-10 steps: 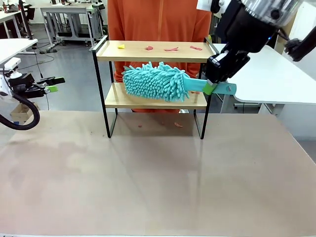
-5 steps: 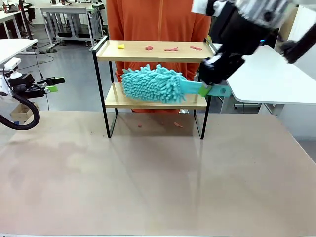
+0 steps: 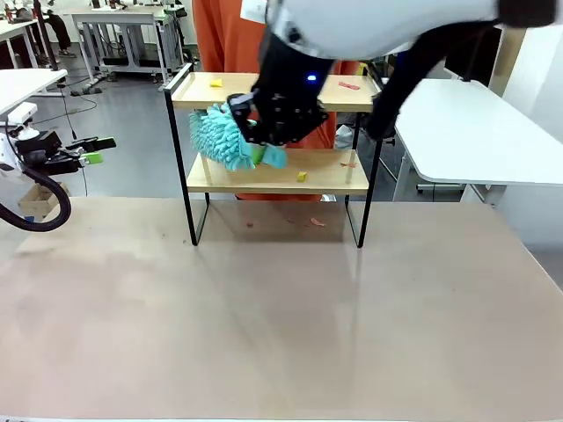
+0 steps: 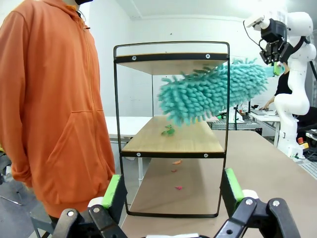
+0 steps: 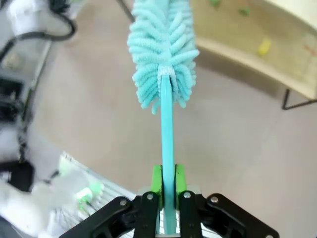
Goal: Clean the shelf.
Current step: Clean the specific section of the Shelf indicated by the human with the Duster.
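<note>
The shelf stands at the table's far side, two wooden boards in a black frame. My right gripper is in front of its left half, between the two boards, shut on the handle of a turquoise fluffy duster. The duster head pokes out towards the shelf's left end. In the right wrist view the handle sits clamped between the green pads. Small scraps lie on the boards: a yellow one and a red one on top, a yellow one below. My left gripper hangs open far left, off the table.
A person in an orange hoodie stands behind the shelf. A few red scraps lie on the table under the shelf. A white table stands to the right. My right arm crosses in front of the shelf's upper right.
My right arm has swung left across the shelf front, carrying the duster from the middle of the gap to the left end. The left arm has not moved.
</note>
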`<state>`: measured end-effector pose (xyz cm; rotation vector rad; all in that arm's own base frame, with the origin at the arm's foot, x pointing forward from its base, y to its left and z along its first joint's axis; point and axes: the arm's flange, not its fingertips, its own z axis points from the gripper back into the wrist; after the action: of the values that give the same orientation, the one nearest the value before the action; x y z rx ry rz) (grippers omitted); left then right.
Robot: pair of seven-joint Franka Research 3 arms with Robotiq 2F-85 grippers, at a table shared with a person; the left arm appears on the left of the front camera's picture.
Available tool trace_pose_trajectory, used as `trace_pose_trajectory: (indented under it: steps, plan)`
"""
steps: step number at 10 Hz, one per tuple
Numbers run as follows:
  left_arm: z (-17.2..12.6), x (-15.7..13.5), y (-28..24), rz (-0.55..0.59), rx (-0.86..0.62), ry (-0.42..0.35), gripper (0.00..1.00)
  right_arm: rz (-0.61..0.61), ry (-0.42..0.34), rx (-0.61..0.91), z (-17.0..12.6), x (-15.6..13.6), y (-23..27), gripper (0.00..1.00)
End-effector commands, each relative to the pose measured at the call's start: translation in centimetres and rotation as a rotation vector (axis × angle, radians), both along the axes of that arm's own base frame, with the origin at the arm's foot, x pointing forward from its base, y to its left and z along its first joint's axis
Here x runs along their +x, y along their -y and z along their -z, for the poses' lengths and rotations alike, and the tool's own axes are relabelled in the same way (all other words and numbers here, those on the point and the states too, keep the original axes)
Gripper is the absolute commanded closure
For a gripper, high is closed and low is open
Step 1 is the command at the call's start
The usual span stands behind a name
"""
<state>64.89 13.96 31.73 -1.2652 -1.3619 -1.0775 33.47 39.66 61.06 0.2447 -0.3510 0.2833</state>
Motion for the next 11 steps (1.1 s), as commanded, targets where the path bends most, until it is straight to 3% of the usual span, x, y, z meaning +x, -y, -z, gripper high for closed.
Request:
trace_pose_trajectory:
  steps: [1, 5, 6, 9, 11]
  plan:
    - [-0.3, -0.1, 0.0, 0.006, 0.006, 0.012, 0.0, 0.193, 0.02, -0.01, 0.5, 2.4, -4.2, 0.87]
    - [-0.3, -0.1, 0.0, 0.006, 0.006, 0.012, 0.0, 0.205, 0.074, 0.035, 1.9, 3.4, -7.0, 0.87]
    - [-0.3, -0.1, 0.0, 0.006, 0.006, 0.012, 0.0, 0.187, 0.021, 0.025, 2.3, 3.1, -5.3, 0.87]
    - [-0.3, -0.1, 0.0, 0.006, 0.006, 0.012, 0.0, 0.184, 0.026, 0.024, 2.7, 3.6, -6.0, 0.87]
    - [-0.3, -0.1, 0.0, 0.006, 0.006, 0.012, 0.0, 0.323, 0.099, -0.036, 4.2, 4.2, -10.1, 0.87]
